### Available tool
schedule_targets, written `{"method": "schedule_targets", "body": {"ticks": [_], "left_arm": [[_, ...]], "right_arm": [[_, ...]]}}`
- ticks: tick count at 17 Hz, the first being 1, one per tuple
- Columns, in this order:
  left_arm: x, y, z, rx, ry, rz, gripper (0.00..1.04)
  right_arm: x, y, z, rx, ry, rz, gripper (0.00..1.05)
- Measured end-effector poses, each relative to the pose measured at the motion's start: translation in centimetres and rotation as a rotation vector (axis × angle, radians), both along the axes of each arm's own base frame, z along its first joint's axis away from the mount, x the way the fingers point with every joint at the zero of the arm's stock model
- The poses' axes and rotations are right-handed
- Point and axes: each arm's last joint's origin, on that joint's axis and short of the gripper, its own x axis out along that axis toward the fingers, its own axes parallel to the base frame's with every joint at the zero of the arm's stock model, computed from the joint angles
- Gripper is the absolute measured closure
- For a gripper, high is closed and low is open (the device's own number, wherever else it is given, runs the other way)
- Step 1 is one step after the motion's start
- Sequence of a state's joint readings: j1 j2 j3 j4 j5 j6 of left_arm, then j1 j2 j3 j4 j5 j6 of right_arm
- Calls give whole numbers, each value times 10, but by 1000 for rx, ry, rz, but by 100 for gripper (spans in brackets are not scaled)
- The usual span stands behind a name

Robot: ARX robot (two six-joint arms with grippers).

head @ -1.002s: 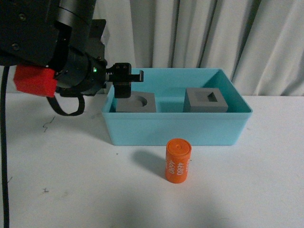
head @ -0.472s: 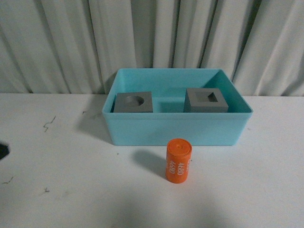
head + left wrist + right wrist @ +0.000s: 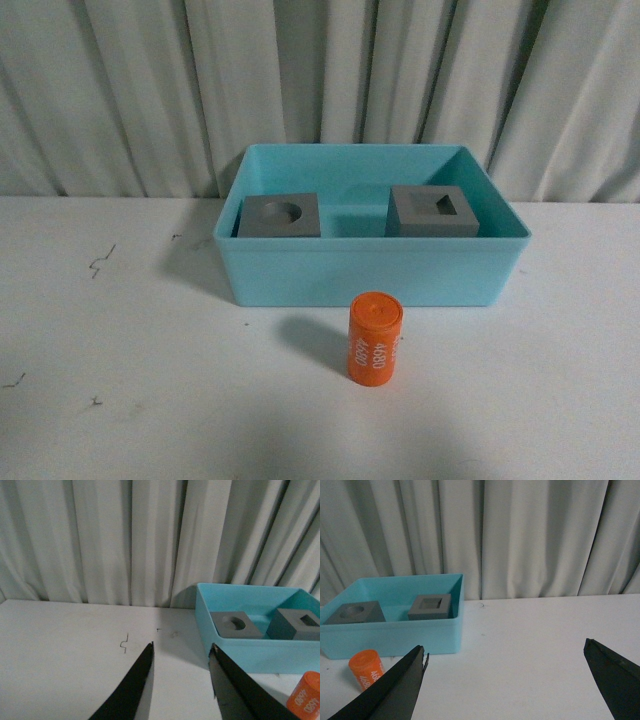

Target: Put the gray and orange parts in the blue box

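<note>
a pale curtain [image 3: 320,80] hangs behind a white table [image 3: 120,380]. the blue box [image 3: 370,275] sits on the table. the left gripper [image 3: 182,647] and right gripper [image 3: 505,647] are both spread apart and empty, the right one wider. inside the box, the round-hole cube [image 3: 281,216] sits at 9 o'clock and the square-hole cube [image 3: 433,211] at 3 o'clock, well apart. the orange cylinder [image 3: 374,338] stands upright outside, near the box's 6 o'clock wall.

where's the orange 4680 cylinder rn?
Front view: the orange cylinder stands upright on the table, outside the blue box, just in front of the middle of its near wall.
</note>
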State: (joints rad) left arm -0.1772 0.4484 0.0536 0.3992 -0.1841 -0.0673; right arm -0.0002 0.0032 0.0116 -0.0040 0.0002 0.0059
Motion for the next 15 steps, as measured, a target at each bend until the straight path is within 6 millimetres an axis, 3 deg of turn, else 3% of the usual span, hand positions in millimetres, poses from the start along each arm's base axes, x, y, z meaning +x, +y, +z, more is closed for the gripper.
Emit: {"method": "schedule_targets", "body": {"ticks": [1, 3, 4, 6, 15], "left_arm": [[-2, 3, -1, 29, 5, -7, 82], [-4, 4, -4, 42, 9, -5, 91], [-5, 6, -8, 44, -17, -3, 102], [-8, 19, -10, 51, -2, 19, 103], [-18, 17, -10, 51, -6, -7, 103]], "right_arm": [[0, 0, 0, 0, 0, 0, 6], [0, 0, 0, 0, 0, 0, 6], [0, 0, 0, 0, 0, 0, 6], [0, 0, 0, 0, -1, 0, 6], [0, 0, 0, 0, 0, 0, 6]]}}
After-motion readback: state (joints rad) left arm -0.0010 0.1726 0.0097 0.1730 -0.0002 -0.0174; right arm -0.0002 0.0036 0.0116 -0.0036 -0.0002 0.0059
